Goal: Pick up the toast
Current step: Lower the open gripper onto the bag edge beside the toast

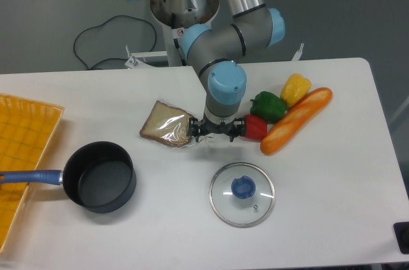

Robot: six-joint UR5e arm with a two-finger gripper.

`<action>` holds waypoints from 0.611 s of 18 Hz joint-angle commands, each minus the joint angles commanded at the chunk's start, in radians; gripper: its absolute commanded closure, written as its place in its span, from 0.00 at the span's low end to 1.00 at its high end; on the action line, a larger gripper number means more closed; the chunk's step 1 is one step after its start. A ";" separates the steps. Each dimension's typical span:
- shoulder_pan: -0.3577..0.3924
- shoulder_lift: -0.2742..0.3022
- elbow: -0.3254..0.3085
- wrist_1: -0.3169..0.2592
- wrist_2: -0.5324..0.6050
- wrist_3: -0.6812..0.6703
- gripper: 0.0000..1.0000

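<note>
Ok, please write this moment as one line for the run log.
phase: approach | gripper: open, low beside right edge of toast | toast: flat on table, not lifted

A white table [332,206] carries everything here. Near its middle lies the toast [167,124], flat in crinkly clear wrap. To the right sit a green pepper [269,106], a red pepper [254,127] just in front of it, and a yellow pepper [295,88] behind; a long orange baguette [296,120] lies slantwise beside them, touching the cluster. A glass lid [242,194] with a blue knob rests flat nearer the front edge. On the left stands a black saucepan [100,176] with a blue handle, which reaches over a yellow tray [19,149] at the table's left end.
</note>
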 joint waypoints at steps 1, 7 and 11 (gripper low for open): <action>-0.002 -0.005 0.000 0.000 0.000 -0.006 0.00; -0.005 -0.009 -0.002 0.006 0.000 -0.012 0.07; -0.015 -0.018 0.000 0.009 0.012 -0.012 0.13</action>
